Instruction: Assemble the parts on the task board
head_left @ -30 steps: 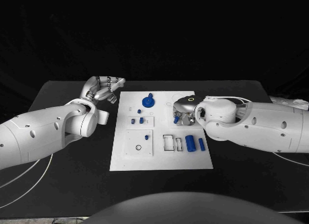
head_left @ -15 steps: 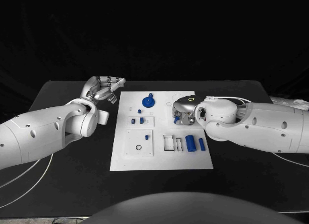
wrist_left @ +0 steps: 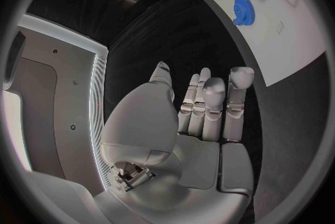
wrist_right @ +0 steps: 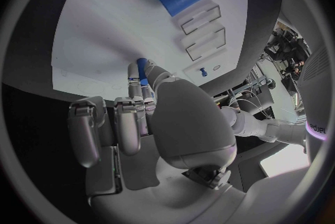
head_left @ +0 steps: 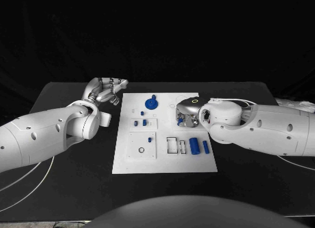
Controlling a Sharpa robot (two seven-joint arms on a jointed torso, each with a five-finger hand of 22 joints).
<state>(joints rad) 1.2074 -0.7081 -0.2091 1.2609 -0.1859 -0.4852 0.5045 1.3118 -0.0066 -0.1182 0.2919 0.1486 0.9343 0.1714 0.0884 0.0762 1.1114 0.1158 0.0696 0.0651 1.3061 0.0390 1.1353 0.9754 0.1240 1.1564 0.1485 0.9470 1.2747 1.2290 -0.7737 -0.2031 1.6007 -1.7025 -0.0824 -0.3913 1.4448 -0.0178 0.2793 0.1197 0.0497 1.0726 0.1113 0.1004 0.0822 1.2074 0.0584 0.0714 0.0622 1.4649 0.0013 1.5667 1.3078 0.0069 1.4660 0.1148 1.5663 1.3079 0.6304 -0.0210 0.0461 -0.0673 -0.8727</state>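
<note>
Over the board's right-centre, the right hand is pinching a small blue peg between thumb and a fingertip; the right wrist view shows the peg poking out past the fingertips, just above the white task board. Risk, as I read it: the pinch is shallow and near the peg's end, so any side contact with the board could roll it out of the fingers or tilt it so it jams at a hole mouth. The hand also hides its own target from the head camera, so alignment is partly blind; I can't tell which socket it's aiming for. Relative to that hand: the large blue cylinder lies at about 6 o'clock, near, with a thinner blue bar just beside it at its 3 o'clock and two empty rectangular slots at its 9 o'clock. A sweep of the forearm could knock those loose parts. The blue gear sits at the hand's 10 o'clock, the small seated pegs at 9 o'clock, well apart from it. The left hand hovers off the board's far-left corner, at roughly 9 o'clock from the gear, fingers extended and holding nothing per its wrist view; no risk from it where it is.
</note>
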